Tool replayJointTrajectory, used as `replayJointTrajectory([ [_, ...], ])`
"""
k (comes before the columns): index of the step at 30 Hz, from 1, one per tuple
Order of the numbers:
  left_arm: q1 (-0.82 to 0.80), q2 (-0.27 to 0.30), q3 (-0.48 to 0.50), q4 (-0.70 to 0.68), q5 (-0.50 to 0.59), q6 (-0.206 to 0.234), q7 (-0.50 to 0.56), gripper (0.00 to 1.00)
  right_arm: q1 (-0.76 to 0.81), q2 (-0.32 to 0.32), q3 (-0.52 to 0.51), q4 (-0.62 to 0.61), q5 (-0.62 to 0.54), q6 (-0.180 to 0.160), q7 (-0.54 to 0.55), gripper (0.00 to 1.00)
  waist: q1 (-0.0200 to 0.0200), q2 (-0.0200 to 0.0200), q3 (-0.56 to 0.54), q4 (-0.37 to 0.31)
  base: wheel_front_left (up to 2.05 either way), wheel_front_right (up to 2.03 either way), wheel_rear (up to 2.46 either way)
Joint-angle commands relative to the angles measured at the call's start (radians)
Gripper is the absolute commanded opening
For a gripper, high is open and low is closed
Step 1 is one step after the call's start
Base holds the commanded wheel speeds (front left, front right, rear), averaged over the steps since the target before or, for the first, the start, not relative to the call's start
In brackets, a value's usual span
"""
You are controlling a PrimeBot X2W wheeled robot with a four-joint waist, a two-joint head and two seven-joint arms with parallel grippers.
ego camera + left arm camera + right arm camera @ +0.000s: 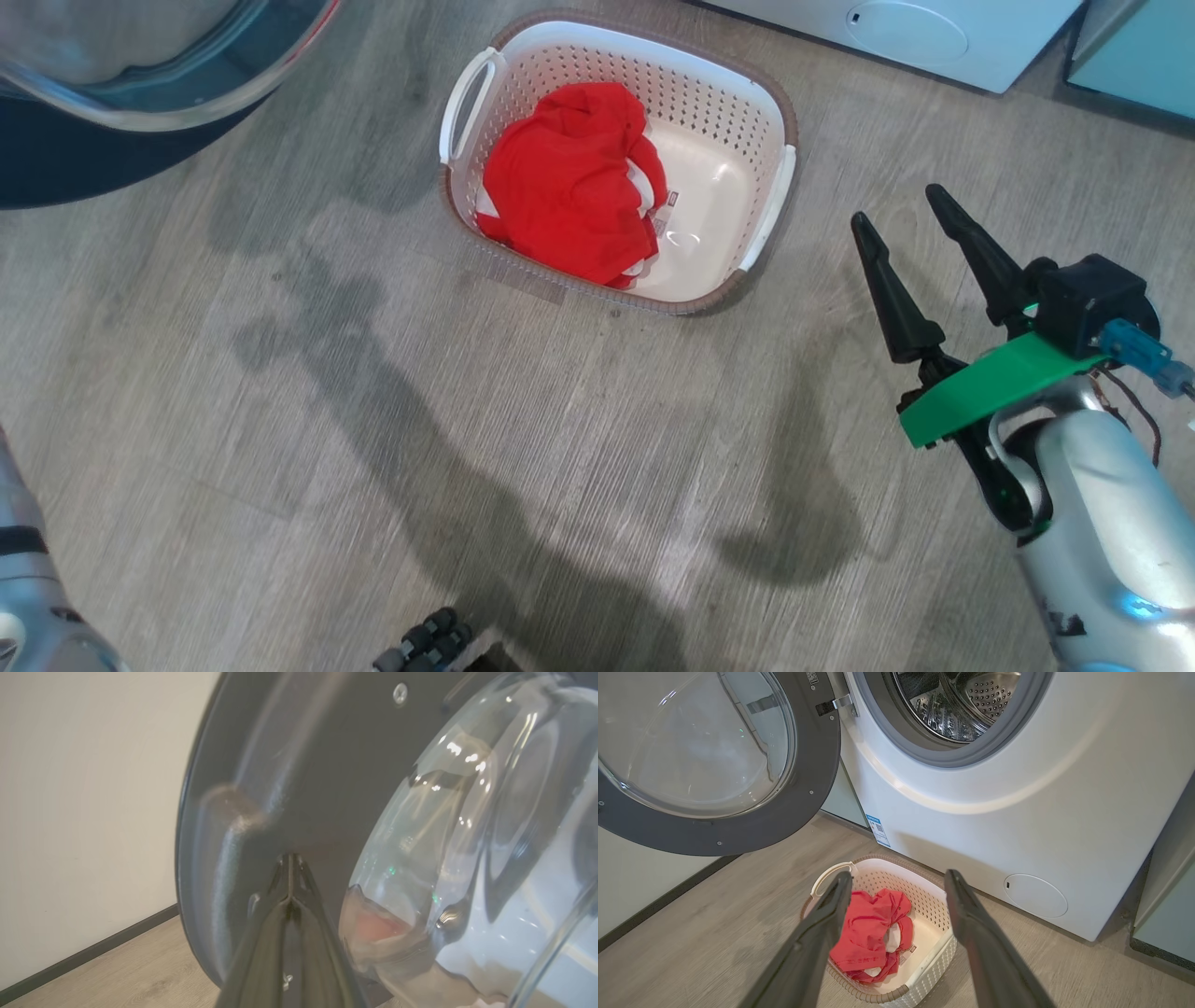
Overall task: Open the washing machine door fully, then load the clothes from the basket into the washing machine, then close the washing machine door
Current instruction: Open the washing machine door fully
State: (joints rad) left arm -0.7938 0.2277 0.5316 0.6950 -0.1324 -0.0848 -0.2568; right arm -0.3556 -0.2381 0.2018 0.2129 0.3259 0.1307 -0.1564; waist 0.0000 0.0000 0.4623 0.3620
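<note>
From the head, the basket [780, 187] sits on the floor [467, 420] before the washing machine [934, 42], the clothes [569, 187] heaped at its left end. The right jaws hang spread beside it, likely poised to reach in. At the left wrist, the left jaws are pressed together, tips at the black rim of the washing machine door [303, 765], seemingly to push it wide. The right wrist looks between its spread jaws at the clothes; the door stands open.

The washing machine door [738, 830] has a shiny dark rim and clear glass. The basket [709, 93] is white plastic and the clothes [560, 187] are soft red cloth. The floor [280, 420] looks like grey wood.
</note>
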Motion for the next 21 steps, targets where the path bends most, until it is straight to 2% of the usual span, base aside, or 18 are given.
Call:
replayJointTrajectory([
  [1,-0.014,0.077,0.041,-0.043,0.009,0.009,-0.005,0.0,0.022,-0.002,0.017,-0.042,-0.008,0.0,0.007,1.0,0.0,0.0,0.002,-0.002,0.0,0.0,0.0],
  [11,0.012,0.055,0.057,-0.048,0.051,-0.008,-0.005,0.0,0.024,0.012,0.019,-0.046,-0.018,0.0,0.014,1.0,0.0,0.0,-0.004,-0.004,0.0,0.0,0.0],
  [21,0.056,0.024,0.053,-0.079,0.05,-0.035,-0.005,0.0,0.014,0.052,0.041,0.018,0.009,0.0,-0.034,1.0,0.0,0.0,-0.087,-0.026,0.0,0.0,0.0],
])
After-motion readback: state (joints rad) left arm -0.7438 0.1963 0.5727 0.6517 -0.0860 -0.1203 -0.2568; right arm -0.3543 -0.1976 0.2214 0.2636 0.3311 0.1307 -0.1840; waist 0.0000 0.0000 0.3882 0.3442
